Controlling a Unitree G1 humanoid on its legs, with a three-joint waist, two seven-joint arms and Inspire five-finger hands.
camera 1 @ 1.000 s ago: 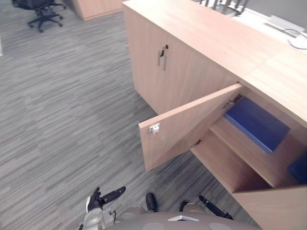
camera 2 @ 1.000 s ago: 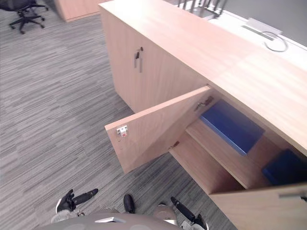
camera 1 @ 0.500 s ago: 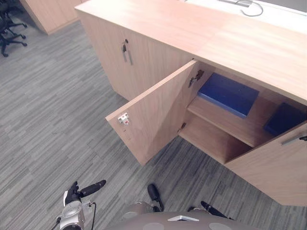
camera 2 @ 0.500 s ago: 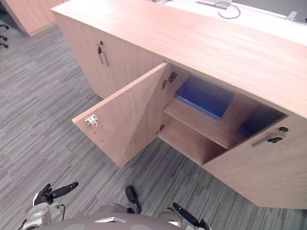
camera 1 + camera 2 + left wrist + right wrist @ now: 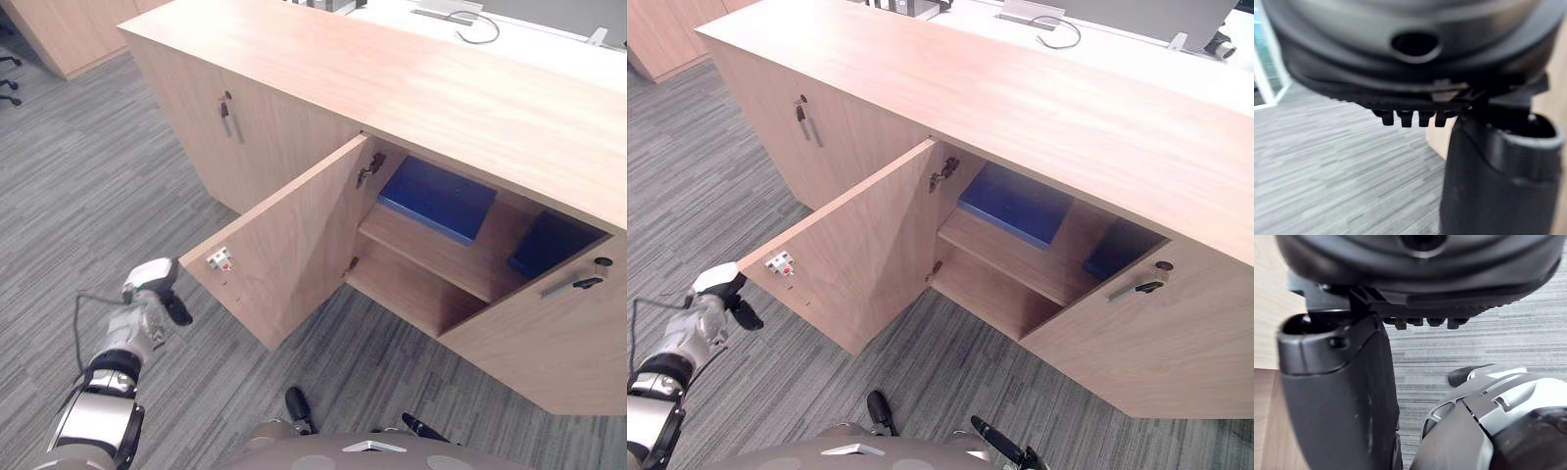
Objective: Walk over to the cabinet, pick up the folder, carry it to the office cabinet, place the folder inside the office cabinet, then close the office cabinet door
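We see the office cabinet (image 5: 392, 78) with only the left door of its right section swung open. The blue folder (image 5: 438, 199) lies flat on the upper shelf (image 5: 431, 257) inside, towards the left, with neither robot hand on it. A second dark blue item (image 5: 549, 243) sits on the same shelf further right, partly hidden by the right door (image 5: 549, 343). The left robot hand (image 5: 155, 294) is raised above the grey floor (image 5: 78, 196), near the free edge of the left door (image 5: 294, 245) and its white latch (image 5: 219, 260). Its fingers are relaxed and hold nothing. The right robot hand (image 5: 1337, 396) hangs low, also released and empty.
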